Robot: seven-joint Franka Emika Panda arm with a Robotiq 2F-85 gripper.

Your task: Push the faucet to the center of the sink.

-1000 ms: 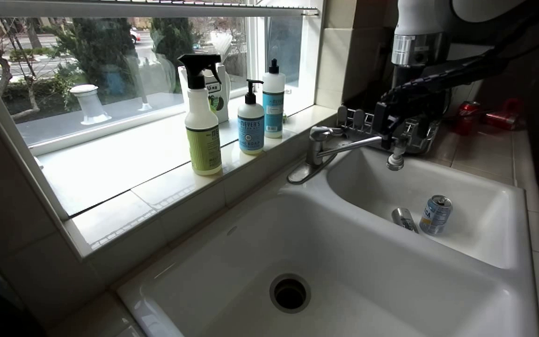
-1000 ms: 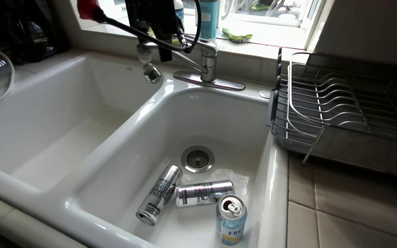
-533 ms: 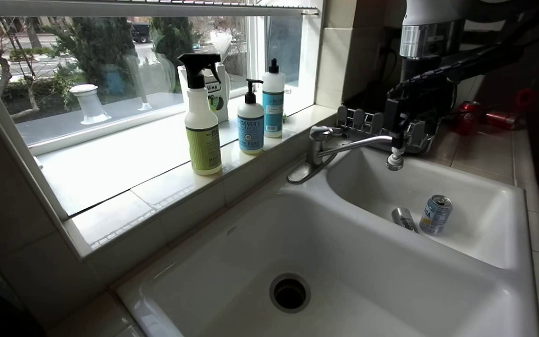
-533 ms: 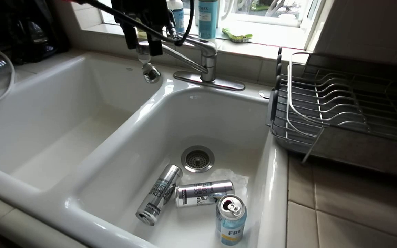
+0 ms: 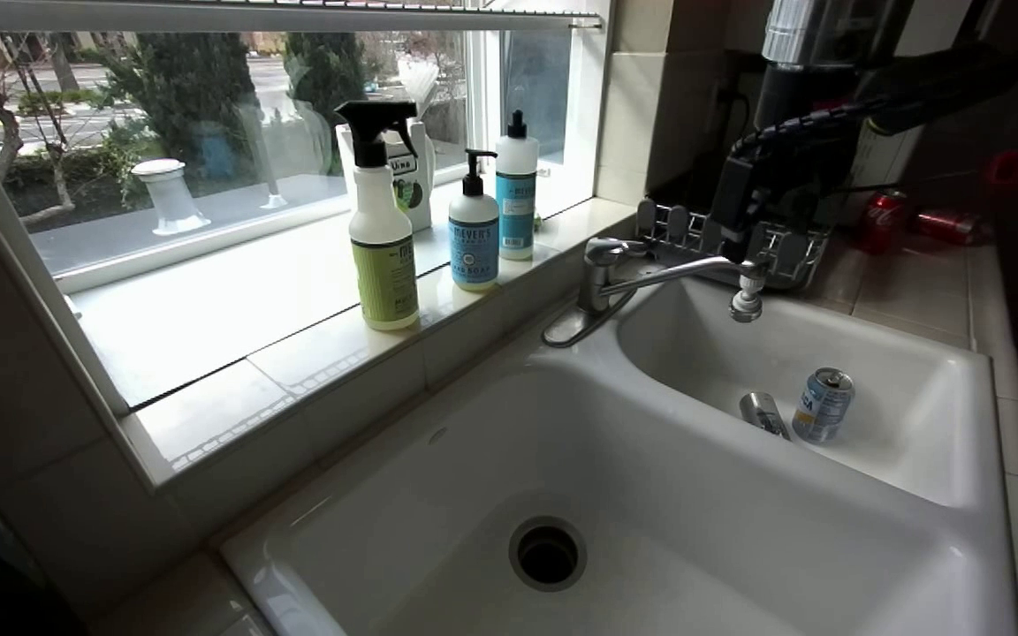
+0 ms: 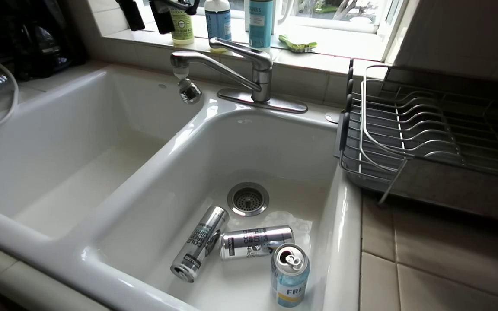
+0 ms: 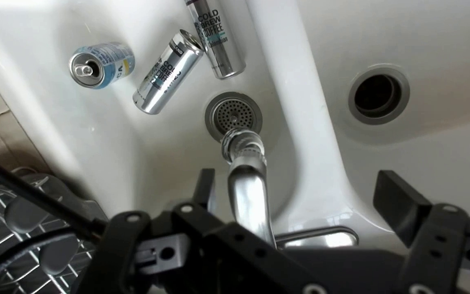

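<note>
Tiled counter [image 6: 443, 259], white 2-basin sink [image 6: 141, 177], chrome faucet [image 6: 261, 80] unmoved, claw [image 7: 298, 190] spread wide, higher than before

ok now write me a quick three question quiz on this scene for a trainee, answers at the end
1. Multiple choice: where is the base of the faucet mounted?
a) on the windowsill
b) on the rim of the sink
c) on the dish rack

2. True or false: in the wrist view, the gripper stands open.

3. Count: how many cold brew coffee cans lie on their sides in the sink?

Key: 1. b; 2. true; 3. two
</note>
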